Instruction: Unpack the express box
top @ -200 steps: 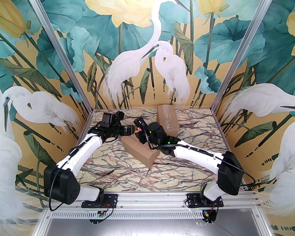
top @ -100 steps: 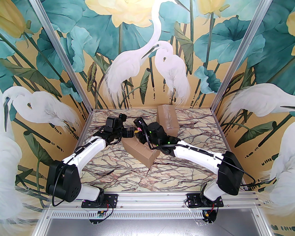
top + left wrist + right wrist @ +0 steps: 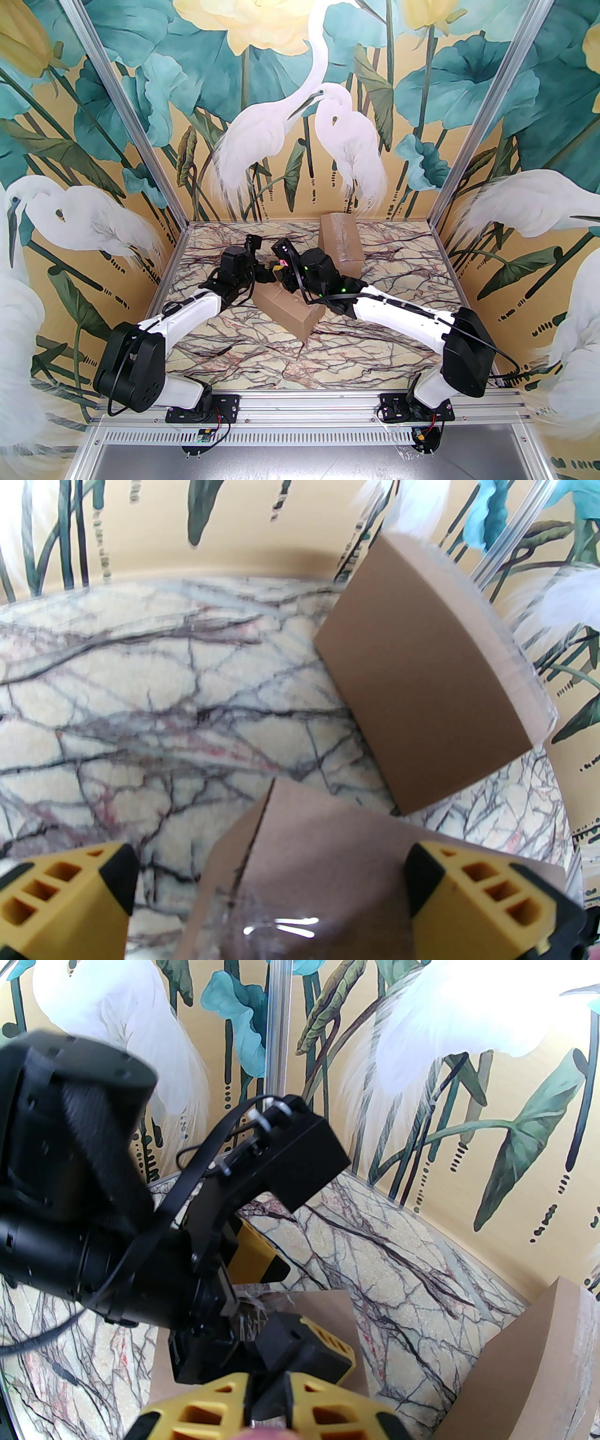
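Note:
The express box (image 3: 287, 305), brown cardboard with clear tape, lies mid-table. My left gripper (image 3: 268, 273) hangs open over its far left end. In the left wrist view the yellow fingers (image 3: 70, 895) straddle the taped box top (image 3: 309, 869) without touching it. My right gripper (image 3: 281, 263) is just right of the left one, above the same end. Its fingers (image 3: 323, 1412) are shut on a thin dark tool (image 3: 274, 1393) with a pink part on top. Torn tape (image 3: 251, 1304) shows on the box top (image 3: 323, 1309) under the left gripper.
A second taped cardboard box (image 3: 341, 244) stands at the back, right of centre, also seen as box (image 3: 422, 691) and box (image 3: 529, 1363). The painted walls and aluminium posts (image 3: 461, 140) close in the marble table (image 3: 262, 356).
My left arm has swung a little right and nearer, with its open gripper over the box's far end, close to the right gripper. The right arm and both boxes have stayed put.

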Controlling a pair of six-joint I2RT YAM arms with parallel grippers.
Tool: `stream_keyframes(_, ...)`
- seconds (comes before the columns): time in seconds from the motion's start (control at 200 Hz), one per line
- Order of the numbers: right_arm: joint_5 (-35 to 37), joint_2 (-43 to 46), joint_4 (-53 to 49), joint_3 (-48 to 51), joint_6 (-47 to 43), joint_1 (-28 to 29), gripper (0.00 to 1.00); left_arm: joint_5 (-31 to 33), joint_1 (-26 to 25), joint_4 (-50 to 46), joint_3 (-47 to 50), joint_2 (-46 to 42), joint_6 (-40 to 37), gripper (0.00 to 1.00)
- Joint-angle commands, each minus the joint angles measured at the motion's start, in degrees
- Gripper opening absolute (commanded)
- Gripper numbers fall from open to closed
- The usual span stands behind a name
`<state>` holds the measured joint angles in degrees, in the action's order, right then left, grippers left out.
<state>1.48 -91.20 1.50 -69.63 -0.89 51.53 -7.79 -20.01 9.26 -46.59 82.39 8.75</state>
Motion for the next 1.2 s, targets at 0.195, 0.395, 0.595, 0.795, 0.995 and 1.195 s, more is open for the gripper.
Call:
stream_keyframes(0.195, -1.9, 0.3, -1.9, 3.1, 0.3, 0.3, 0.0, 6.9, -0.6, 2.6, 3.8, 2.5, -2.3, 1.0)
stream_keyframes(0.395, -1.7, 2.6, -1.4, 5.5, -0.1, 0.3, 0.0, 7.8, -0.6, -0.3, 3.7, 4.6, -3.1, 0.99)
stream_keyframes(0.595, -2.4, 5.3, -1.3, 8.0, -0.3, 0.3, 0.0, 8.7, -0.6, -3.3, 2.0, 6.8, -2.1, 0.99)
stream_keyframes(0.795, -1.2, 7.4, -1.9, 9.7, 0.1, 0.3, 0.0, 9.8, -0.6, -7.3, -0.3, 9.3, -0.9, 1.0)
stream_keyframes(0.995, -0.6, 9.0, -3.2, 9.7, 0.1, 0.3, 0.0, 10.4, -0.6, -9.5, -1.8, 10.9, -0.3, 1.0)
stream_keyframes(1.195, -0.2, 11.0, -5.0, 10.5, 0.3, 0.3, 0.0, 11.7, -0.6, -11.3, -2.5, 11.7, 0.8, 1.0)
